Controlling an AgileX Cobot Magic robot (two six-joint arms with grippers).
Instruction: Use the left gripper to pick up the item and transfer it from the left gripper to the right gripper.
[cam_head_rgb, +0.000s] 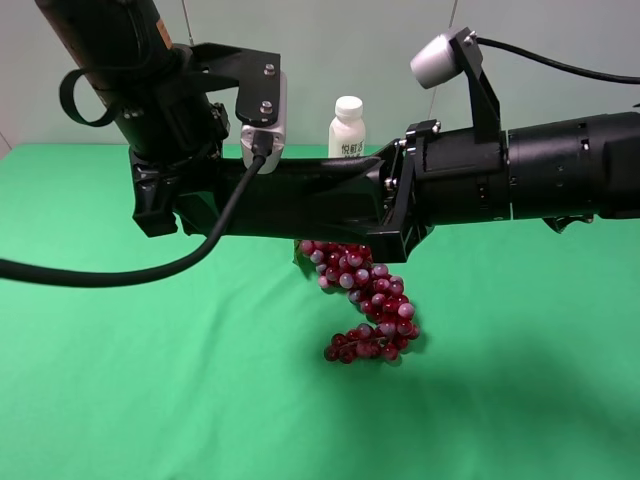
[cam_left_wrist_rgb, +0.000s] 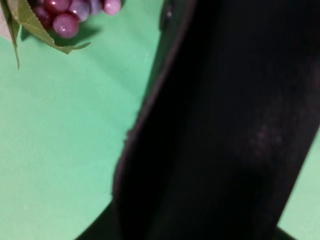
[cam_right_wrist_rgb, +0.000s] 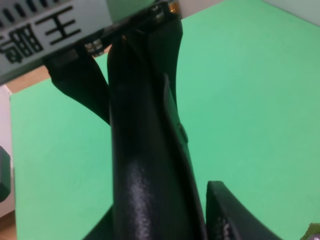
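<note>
A bench (cam_head_rgb: 110, 400) covered in smooth, bright green cloth fills most of the exterior high view. Behind it stands a plain, pale grey-green wall (cam_head_rgb: 340, 40), evenly lit. Two thin pale cords (cam_head_rgb: 186, 20) hang before the wall. Soft, diffuse shadows lie on the cloth. In the right wrist view, a tan strip (cam_right_wrist_rgb: 27, 81) borders the cloth's edge.
</note>
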